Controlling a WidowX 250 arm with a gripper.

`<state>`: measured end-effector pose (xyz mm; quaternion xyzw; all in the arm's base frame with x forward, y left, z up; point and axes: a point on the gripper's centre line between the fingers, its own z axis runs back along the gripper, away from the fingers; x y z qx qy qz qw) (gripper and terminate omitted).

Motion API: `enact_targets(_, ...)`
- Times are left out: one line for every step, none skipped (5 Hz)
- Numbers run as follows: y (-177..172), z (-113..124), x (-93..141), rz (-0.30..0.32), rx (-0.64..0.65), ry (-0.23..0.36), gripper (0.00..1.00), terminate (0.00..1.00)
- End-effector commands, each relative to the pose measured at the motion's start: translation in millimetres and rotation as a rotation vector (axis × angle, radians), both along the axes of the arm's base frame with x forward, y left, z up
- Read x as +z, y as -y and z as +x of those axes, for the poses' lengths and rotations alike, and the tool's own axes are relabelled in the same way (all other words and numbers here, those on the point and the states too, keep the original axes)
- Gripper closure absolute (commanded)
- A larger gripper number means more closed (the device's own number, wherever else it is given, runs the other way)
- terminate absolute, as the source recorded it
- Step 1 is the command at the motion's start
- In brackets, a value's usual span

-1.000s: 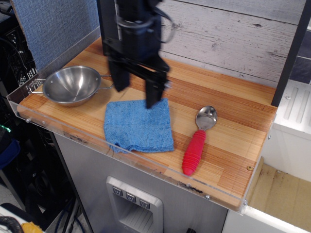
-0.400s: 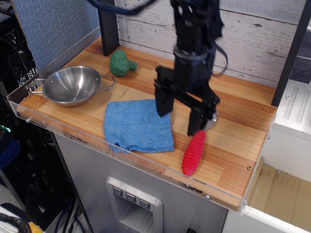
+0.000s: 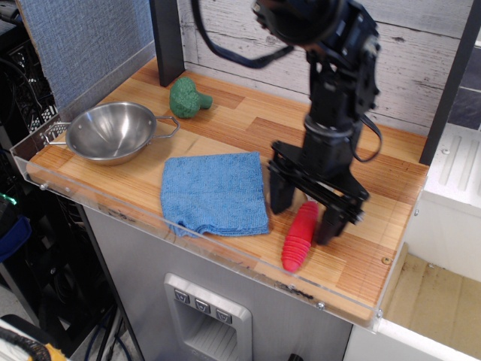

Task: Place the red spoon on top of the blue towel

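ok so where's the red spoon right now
The red spoon lies on the wooden counter near its front edge, just right of the blue towel. The open gripper straddles its handle, hiding the metal end.

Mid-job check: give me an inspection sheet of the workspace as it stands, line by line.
Surface: wooden counter, clear guard along its front edge.
Job's things: red spoon lies on the wood right of the blue towel; its bowl is hidden by the arm.
Clutter: steel bowl at left; green broccoli toy behind it.
Grippers: gripper open, fingers either side of the spoon's handle.
Cables: black cable looped over the arm.
Surroundings: grey plank wall behind.
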<state>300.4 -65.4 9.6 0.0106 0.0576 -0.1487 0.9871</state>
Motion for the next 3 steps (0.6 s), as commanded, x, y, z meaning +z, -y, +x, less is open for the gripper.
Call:
enact_targets(14.0,4.5,5.9,-0.031,-0.001,0.045,0.00,0.00)
enact_targets(11.6,5.0,3.6,-0.028,0.003,0.041,1.00,0.00)
enact_targets(8.1,8.2,10.5,-0.036,-0.011,0.038,1.00,0.00)
